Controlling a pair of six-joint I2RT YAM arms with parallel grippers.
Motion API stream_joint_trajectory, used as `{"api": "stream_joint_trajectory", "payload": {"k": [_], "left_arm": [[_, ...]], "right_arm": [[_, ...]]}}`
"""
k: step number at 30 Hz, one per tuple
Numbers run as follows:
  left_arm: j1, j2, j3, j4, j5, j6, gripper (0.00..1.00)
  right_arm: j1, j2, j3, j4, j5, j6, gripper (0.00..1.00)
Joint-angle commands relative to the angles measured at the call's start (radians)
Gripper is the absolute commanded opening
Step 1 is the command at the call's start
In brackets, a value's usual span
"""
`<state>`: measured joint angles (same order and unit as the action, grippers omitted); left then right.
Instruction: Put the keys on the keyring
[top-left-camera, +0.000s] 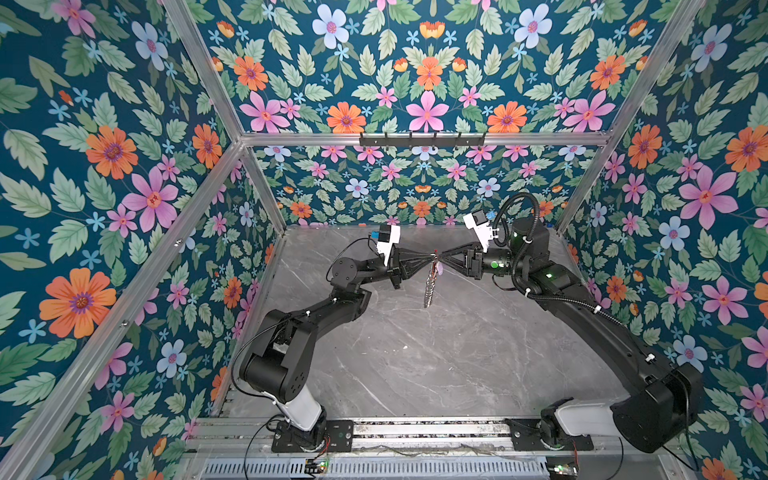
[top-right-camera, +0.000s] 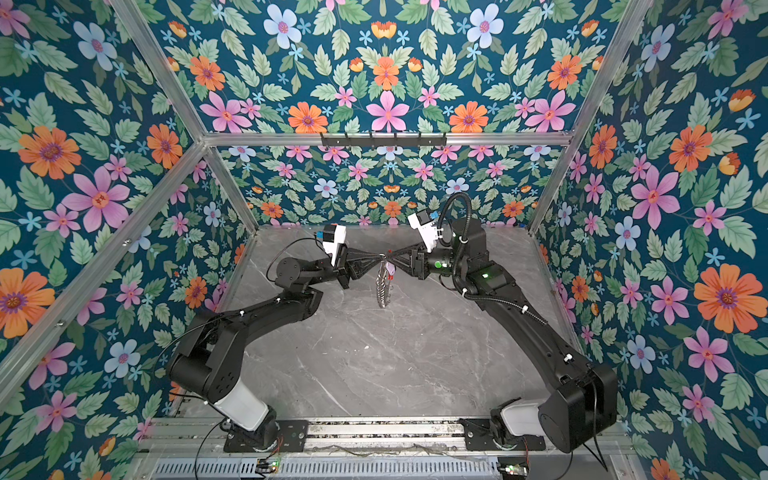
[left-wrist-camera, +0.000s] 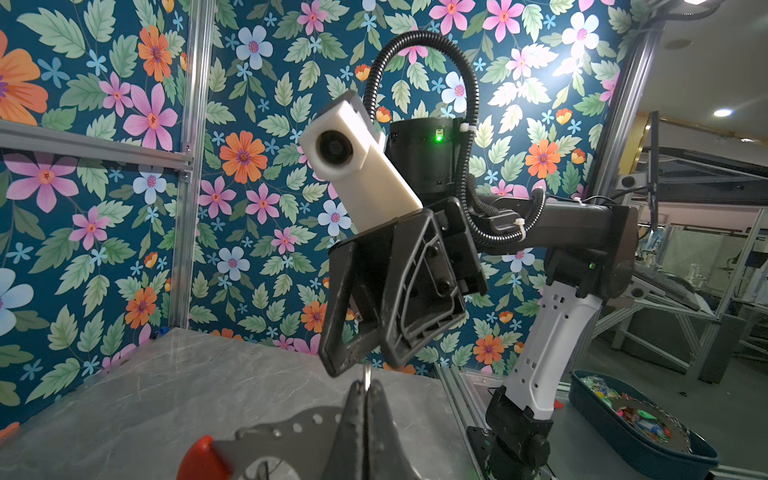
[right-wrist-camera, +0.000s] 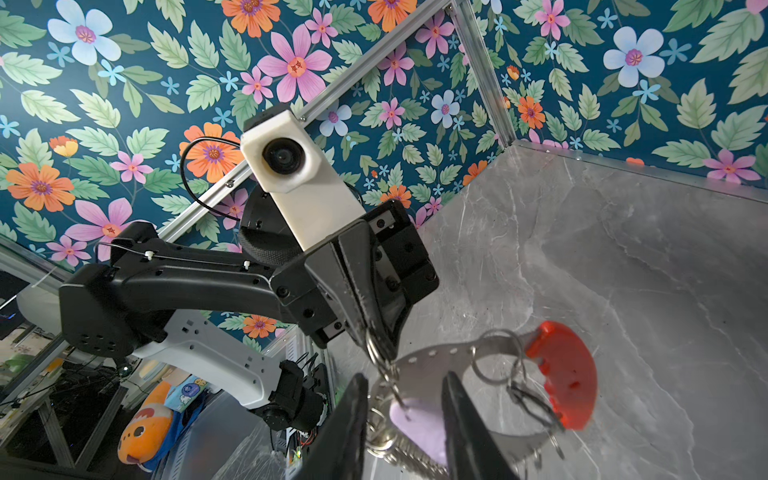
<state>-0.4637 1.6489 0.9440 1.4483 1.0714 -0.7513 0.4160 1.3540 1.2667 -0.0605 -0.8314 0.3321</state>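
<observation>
Both grippers meet in mid-air over the back of the table. My left gripper (top-left-camera: 432, 258) (left-wrist-camera: 365, 388) is shut on a small silver ring (right-wrist-camera: 376, 347) at the keyring's metal band. The keyring (top-left-camera: 429, 291) (top-right-camera: 382, 291) hangs down from there, with its holed band (left-wrist-camera: 291, 430) and its red section (right-wrist-camera: 565, 374) in the wrist views. My right gripper (top-left-camera: 441, 258) (right-wrist-camera: 405, 399) faces the left one with its jaws apart. One key's lilac tag (right-wrist-camera: 419, 424) (top-left-camera: 440, 271) shows between its fingers, touching one and clear of the other. A thin black-edged piece (right-wrist-camera: 532, 399) dangles from a ring by the red section.
The grey marble table (top-left-camera: 415, 353) lies under both arms, with flowered walls on three sides. A black hook rail (top-left-camera: 422, 139) is fixed to the back frame. Off the table stands a dark blue bin (left-wrist-camera: 640, 419) of coloured bits.
</observation>
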Motion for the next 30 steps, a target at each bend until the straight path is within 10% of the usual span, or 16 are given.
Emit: {"api": "stream_joint_trajectory", "payload": {"k": [1,17,30], "left_arm": [[0.000,0.001,0.007,0.073,-0.014,-0.024,0.00],[0.000,0.014,0.021,0.096,-0.016,-0.065,0.00],[-0.002,0.015,0.014,0.209,-0.075,-0.085,0.00]], "right_arm": [[0.003,0.002,0.009,0.029,-0.017,-0.002,0.30],[0.014,0.010,0.033,0.011,-0.020,-0.018,0.00],[0.016,0.002,0.022,-0.006,-0.001,-0.010,0.00]]}}
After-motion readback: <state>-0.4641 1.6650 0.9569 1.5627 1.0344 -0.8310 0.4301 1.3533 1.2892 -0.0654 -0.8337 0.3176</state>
